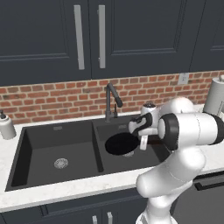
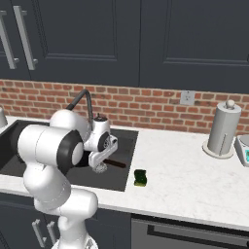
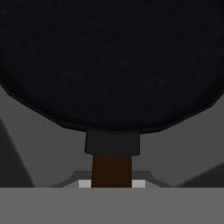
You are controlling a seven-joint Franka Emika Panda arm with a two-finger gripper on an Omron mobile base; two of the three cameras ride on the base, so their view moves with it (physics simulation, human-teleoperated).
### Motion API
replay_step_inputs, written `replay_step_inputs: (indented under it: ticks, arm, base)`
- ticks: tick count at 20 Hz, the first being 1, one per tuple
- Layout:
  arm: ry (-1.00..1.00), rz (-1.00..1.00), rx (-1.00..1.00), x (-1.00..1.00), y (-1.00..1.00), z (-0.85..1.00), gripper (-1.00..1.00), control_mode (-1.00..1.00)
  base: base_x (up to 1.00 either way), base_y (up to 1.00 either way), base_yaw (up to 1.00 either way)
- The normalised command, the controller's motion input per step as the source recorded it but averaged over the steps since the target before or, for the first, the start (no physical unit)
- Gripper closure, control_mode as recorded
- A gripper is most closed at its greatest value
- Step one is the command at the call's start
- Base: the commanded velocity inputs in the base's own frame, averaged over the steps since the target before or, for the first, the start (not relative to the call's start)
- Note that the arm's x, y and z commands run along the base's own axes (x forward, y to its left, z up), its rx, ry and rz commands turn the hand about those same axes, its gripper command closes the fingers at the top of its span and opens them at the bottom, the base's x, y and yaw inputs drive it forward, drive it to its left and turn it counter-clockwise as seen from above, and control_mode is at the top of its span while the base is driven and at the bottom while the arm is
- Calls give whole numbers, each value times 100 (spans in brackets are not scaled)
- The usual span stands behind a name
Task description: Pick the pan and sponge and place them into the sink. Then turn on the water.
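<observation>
The gripper is clamping the thin handle of the pan, holding it over the right basin of the sink. The pan is probably rigid and front-heavy, so the handle grip is likely levering downward.

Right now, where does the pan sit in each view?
Left base view: pan at centre, over the right basin of the sink, just left of the gripper.
Right base view: mostly hidden behind the arm, its handle, sticking out right of the gripper.
Hand view: the round pan covers the upper frame, handle pointing down.
Shared landmark: faucet.
</observation>
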Motion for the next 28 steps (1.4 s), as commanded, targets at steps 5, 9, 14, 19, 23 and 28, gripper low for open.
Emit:
replay_step_inputs:
  ticks: [5,9,14,19,23,28]
  arm:
    - [0,0,0,9,0,-22,100,-100]
    - [0,0,0,0,2,-16,100,-100]
    - [0,0,-1,0,10,-21,100,-100]
    - [0,0,-1,1,12,-21,100,-100]
    - [0,0,0,3,9,-18,100,-100]
    - [0,0,0,6,0,-17,100,-100]
  base:
    - [0,0,0]
    - [0,0,0]
    - [0,0,0]
    - [0,0,0]
    - [0,0,0]
    - [0,0,0]
